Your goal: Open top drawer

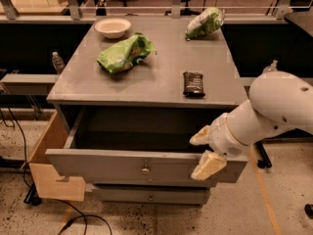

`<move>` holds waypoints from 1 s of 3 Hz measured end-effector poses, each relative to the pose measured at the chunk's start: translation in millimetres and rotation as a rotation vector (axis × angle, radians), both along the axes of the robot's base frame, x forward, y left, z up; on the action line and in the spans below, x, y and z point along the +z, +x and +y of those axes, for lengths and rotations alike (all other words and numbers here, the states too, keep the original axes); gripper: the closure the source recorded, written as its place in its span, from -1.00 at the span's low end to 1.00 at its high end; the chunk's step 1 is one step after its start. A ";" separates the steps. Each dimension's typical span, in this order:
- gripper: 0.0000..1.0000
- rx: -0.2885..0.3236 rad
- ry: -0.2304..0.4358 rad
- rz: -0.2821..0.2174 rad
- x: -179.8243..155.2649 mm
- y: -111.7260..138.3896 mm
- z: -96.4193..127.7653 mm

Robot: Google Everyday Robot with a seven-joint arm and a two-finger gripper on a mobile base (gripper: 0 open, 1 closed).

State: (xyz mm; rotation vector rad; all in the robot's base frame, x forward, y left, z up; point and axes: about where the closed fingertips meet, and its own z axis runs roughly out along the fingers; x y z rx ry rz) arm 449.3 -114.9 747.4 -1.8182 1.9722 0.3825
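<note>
Bulky smooth white arm (276,106), thin tan band at its narrow end; cream claw (194,158) near right.
</note>
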 end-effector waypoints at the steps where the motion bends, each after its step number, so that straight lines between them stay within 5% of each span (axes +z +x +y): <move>1: -1.00 0.009 -0.001 0.008 -11.4 15.2 3.0; 3: -1.00 0.038 -0.032 0.078 -59.1 33.8 20.3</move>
